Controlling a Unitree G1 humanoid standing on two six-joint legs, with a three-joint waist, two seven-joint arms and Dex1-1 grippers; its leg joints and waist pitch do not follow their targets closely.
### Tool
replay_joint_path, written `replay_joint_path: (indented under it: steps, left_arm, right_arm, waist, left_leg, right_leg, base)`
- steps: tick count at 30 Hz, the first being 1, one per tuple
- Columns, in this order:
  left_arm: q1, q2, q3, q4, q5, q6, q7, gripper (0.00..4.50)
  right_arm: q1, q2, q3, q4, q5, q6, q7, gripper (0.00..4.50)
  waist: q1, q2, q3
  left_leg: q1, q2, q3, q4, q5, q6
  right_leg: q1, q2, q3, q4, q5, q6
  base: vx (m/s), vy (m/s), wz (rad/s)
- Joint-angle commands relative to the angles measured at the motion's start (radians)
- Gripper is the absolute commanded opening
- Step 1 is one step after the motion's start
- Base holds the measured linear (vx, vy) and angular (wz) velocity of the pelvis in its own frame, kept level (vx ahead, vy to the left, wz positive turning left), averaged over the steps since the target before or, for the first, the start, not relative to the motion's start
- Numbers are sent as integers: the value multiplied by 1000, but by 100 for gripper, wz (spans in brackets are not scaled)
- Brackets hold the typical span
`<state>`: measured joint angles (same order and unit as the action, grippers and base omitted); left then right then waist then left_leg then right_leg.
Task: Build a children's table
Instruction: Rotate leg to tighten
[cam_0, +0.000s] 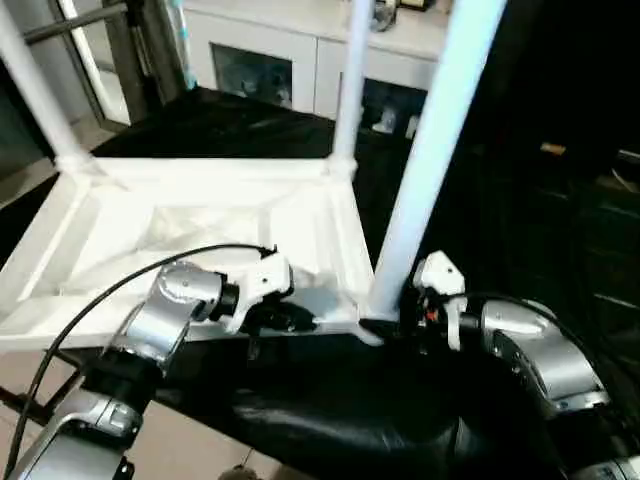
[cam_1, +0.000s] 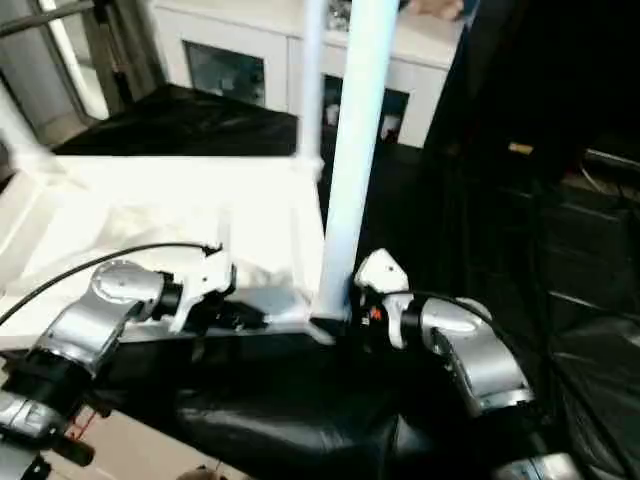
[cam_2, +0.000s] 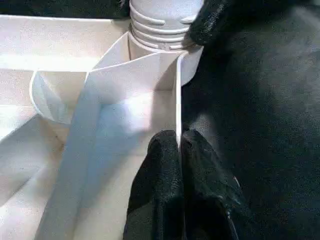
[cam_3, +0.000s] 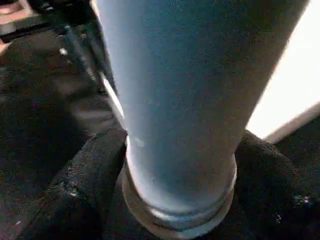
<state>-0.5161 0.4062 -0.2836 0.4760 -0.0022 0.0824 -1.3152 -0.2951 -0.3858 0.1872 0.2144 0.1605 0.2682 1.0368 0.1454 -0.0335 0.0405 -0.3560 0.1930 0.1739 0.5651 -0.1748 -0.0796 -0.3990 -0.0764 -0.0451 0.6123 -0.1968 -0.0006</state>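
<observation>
The children's table lies upside down on a black covered surface, its ribbed white top (cam_0: 200, 230) facing up. Three white legs stand in its sockets: far left (cam_0: 32, 85), far right (cam_0: 350, 90) and near right (cam_0: 432, 170). My left gripper (cam_0: 285, 320) is shut on the thin near rim (cam_2: 178, 107) of the top, close to the near right corner. My right gripper (cam_0: 400, 325) is shut around the base of the near right leg (cam_3: 190, 100), with one black finger (cam_3: 85, 175) on each side. The near left corner is out of view on the left.
A white glass-door cabinet (cam_0: 270, 55) stands at the back. The creased black cover fills the right side. The black cover (cam_0: 330, 410) spreads under and in front of the table top. A black cable (cam_0: 90, 300) loops over my left arm.
</observation>
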Motion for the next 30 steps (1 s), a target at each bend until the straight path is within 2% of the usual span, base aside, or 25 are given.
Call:
replay_joint_path:
  steps: [1,2,3,4,9,12,14,15,17,18,19,20,22,25,27,29,30]
  left_arm:
    - [-12,-26,2,-37,-42,-7,5,0]
    - [-11,-25,1,-38,-44,-6,1,0]
    - [-10,-24,0,-39,-45,-6,-2,0]
    - [-9,-24,0,-39,-46,-5,-4,0]
    - [-9,-25,0,-41,-40,-5,4,0]
    - [-27,-42,12,-4,-2,0,94,0]
    - [-45,-62,27,26,16,12,167,0]
    - [-72,-100,45,60,29,32,256,0]
    - [-78,-111,49,67,33,37,278,0]
    - [-82,-117,50,71,35,40,288,0]
    - [-96,-143,48,88,50,49,334,0]
    - [-96,-143,48,88,50,49,334,0]
    - [-117,-182,49,111,60,60,400,0]
    - [-134,-226,49,126,62,63,447,0]
    - [-140,-257,40,127,61,54,446,0]
    - [-140,-260,36,126,60,49,441,0]
    - [-136,-259,31,122,60,45,430,0]
  right_arm:
    - [10,17,66,-49,36,4,60,300]
    - [13,17,68,-54,39,6,60,286]
    - [15,18,69,-59,40,11,63,278]
    - [17,21,70,-63,44,17,66,278]
    - [28,21,73,-81,53,39,73,272]
    - [31,63,53,-56,40,52,0,272]
    - [17,102,39,-10,0,54,-102,272]
    - [-20,167,13,96,-79,59,-306,272]
    - [-30,186,4,126,-98,61,-361,272]
    - [-35,194,0,139,-107,64,-387,272]
    - [-52,247,-32,170,-99,93,-474,271]
    - [-52,247,-32,170,-99,93,-474,271]
    - [-75,307,-61,209,-99,116,-575,271]
    - [-101,354,-69,249,-116,113,-644,271]
    - [-125,375,-53,286,-129,37,-644,271]
    - [-127,378,-57,287,-113,26,-619,271]
    - [-128,382,-67,283,-93,27,-596,326]
  waist:
    - [0,-3,-50]
    - [0,-3,-50]
    - [-1,2,-50]
    - [-2,-1,-51]
    - [-1,-1,-52]
    - [-1,-1,-51]
    - [-5,-2,-49]
    - [-6,-1,-47]
    - [-13,0,-39]
    - [-14,-2,-44]
    - [-15,-1,-46]
    - [-16,0,-46]
    - [-19,0,-47]
    - [-20,2,-50]
    - [-21,3,-52]
    - [-19,2,-52]
    - [-20,2,-53]
  left_leg:
    - [7,37,-4,-62,-211,35]
    - [6,37,-5,-63,-213,32]
    - [7,38,-6,-64,-219,27]
    - [7,37,-6,-63,-220,24]
    - [6,36,-6,-61,-198,28]
    - [6,36,-6,-61,-206,26]
    - [6,35,-6,-64,-226,15]
    - [10,34,-8,-68,-256,-3]
    - [13,30,-8,-73,-301,-25]
    - [15,30,-16,-75,-318,-43]
    - [12,33,-17,-76,-302,-42]
    - [12,34,-15,-77,-300,-40]
    - [16,33,-14,-76,-305,-41]
    - [11,32,-13,-73,-266,-38]
    - [10,31,-10,-71,-251,-35]
    - [9,30,-9,-69,-241,-23]
    - [7,29,-9,-68,-229,-15]
  right_leg:
    - [45,-65,39,-69,-151,-203]
    - [46,-65,39,-69,-157,-200]
    - [45,-66,40,-69,-163,-197]
    - [46,-65,39,-69,-158,-196]
    - [47,-63,39,-66,-125,-199]
    - [45,-64,39,-67,-133,-201]
    - [44,-65,39,-72,-174,-194]
    - [42,-68,39,-79,-250,-176]
    - [33,-67,39,-89,-341,-161]
    - [39,-73,37,-92,-416,-132]
    - [41,-74,40,-92,-396,-119]
    - [37,-71,41,-93,-377,-119]
    - [33,-68,42,-90,-339,-129]
    - [39,-67,42,-81,-243,-150]
    - [40,-67,42,-79,-210,-155]
    - [43,-66,42,-77,-189,-156]
    - [45,-65,41,-75,-168,-159]
  base:
    - [0,0,0]
    - [0,0,0]
    - [0,0,0]
    - [0,0,0]
    - [0,0,0]
    - [0,0,0]
    - [0,0,0]
    - [0,0,0]
    - [0,0,0]
    - [0,0,0]
    - [0,0,0]
    - [0,0,0]
    - [0,0,0]
    - [0,0,0]
    - [0,0,0]
    - [0,0,0]
    - [0,0,0]
